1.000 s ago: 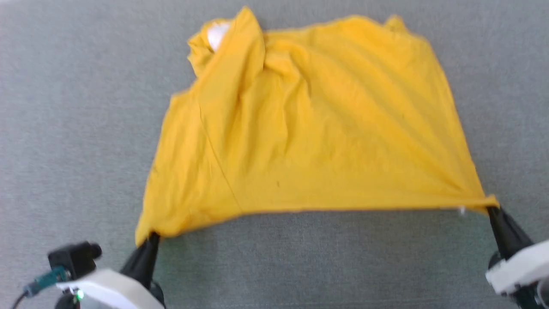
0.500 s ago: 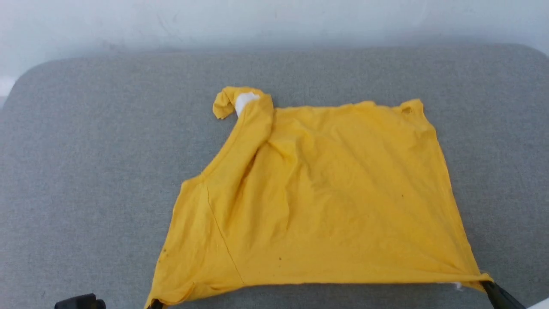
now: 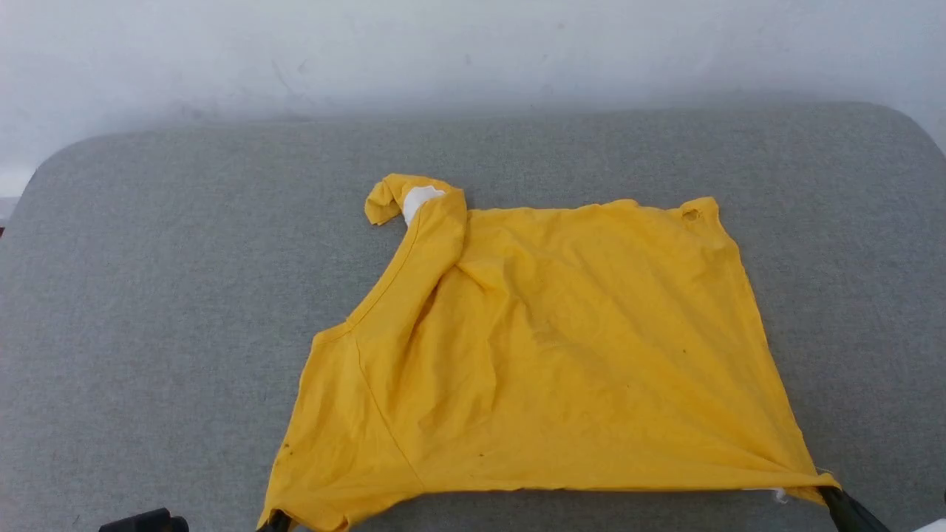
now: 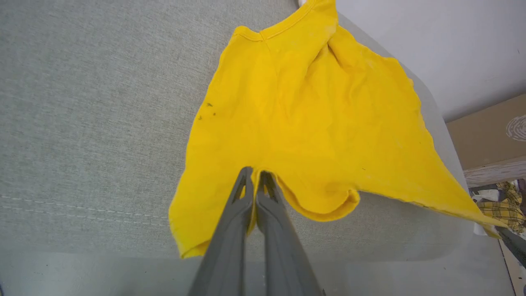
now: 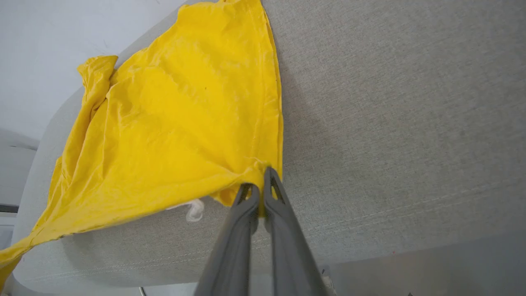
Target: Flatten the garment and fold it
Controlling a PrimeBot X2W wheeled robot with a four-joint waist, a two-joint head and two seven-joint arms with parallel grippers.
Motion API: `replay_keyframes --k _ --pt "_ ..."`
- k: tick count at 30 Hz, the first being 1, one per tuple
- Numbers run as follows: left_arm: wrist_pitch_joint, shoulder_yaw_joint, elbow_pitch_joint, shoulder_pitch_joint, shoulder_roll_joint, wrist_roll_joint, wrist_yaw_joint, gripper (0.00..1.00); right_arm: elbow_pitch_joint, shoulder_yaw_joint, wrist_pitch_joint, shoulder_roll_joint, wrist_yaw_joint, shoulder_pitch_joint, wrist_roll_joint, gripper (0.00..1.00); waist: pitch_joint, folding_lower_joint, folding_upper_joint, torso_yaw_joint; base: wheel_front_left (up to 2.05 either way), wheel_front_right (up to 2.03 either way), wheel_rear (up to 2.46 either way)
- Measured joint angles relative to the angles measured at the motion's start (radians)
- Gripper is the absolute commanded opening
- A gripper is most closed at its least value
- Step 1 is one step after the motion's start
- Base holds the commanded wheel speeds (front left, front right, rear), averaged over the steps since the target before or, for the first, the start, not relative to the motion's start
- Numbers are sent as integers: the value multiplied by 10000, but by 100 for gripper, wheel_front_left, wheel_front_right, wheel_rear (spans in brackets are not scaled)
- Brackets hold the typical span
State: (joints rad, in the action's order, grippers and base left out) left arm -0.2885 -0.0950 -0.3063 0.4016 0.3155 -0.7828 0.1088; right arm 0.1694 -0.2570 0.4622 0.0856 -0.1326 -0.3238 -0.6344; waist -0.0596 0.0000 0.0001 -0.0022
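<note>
**A:** Where does the garment (image 3: 547, 355) lie?

**B:** Spread plain side up on the grey cushion (image 3: 162, 310), closer to its front edge than to the white wall (image 3: 443, 52); most of the cloth rests flat, though the near edge looks lifted a little.

**A:** And the grippers?

**B:** The left gripper (image 4: 255, 172) has its fingers pinched together on the near left corner, with cloth bunched between them; the right gripper (image 5: 259, 181) is clamped the same way on the near right corner; the near edge runs taut between the two.

**A:** Why hold it so?

**B:** Probably to stretch that edge wide and draw the creases out; diagonal wrinkles fan from the right corner, so the tension seems strongest there.

**A:** What is left undone?

**B:** The far left corner is rolled over on itself, with a white patch (image 3: 423, 198) showing in the curl; a thick ridge runs down from it; flattening looks unfinished, and no fold is made yet.
</note>
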Motion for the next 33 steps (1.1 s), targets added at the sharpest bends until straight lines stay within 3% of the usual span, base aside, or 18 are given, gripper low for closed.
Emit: replay_keyframes --k 8,15,26,33 --pt "506 -56 -234 -472 -132 -23 -512 0 -10 238 -330 19 2 97 -81 0 -179 0 0 -45 0 0 0" --pt "957 12 -848 -2025 -98 48 -959 0 495 926 -313 746 10 1206 -92 0 -584 1 0 -88 0 0 0" --pt "794 240 -802 -6261 416 803 -1005 0 679 1494 -334 1766 10 5791 834 0 -1277 3 0 -359 0 0 0" --pt "-230 -194 320 -9920 644 953 -1081 0 -178 2500 242 2479 10 9091 949 0 -1488 4 0 -503 0 0 0"
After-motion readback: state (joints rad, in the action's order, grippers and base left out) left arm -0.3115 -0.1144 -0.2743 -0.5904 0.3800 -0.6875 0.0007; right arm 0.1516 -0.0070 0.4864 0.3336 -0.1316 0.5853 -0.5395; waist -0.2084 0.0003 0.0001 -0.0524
